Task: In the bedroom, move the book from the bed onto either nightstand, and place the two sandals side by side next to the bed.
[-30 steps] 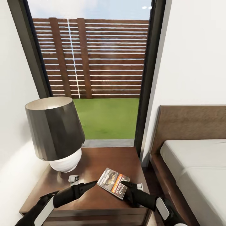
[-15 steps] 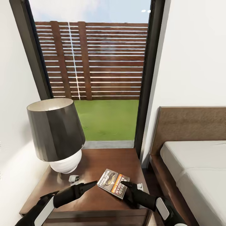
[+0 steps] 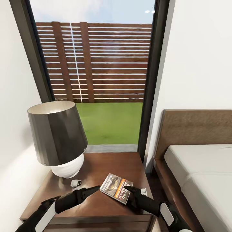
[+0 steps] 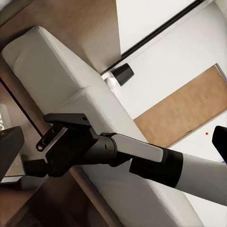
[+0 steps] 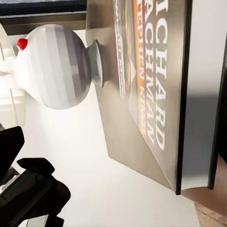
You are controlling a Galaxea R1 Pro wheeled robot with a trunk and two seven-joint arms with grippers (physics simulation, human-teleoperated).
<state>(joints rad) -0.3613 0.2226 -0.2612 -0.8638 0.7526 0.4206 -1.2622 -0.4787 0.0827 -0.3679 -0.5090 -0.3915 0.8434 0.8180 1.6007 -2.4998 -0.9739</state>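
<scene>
Book (image 3: 116, 188) in the head view lies on the nightstand counter (image 3: 106, 164), long axis running from ten to four o'clock, the right fingers (image 3: 129, 190) at its four o'clock end and nearer than the left fingers (image 3: 93, 189) at nine o'clock. In the right wrist view the book (image 5: 151, 71) sits close against the camera with the lamp (image 5: 56, 66) beyond. Whether the right fingers grip it or are parted, and how the left stand, I cannot tell.

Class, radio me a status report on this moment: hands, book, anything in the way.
Right hand at the book, grip unclear. Left hand beside it, holding nothing. Book over nightstand. Lamp stands clear.

Dark book (image 3: 117, 188), orange band, white lettering
</scene>
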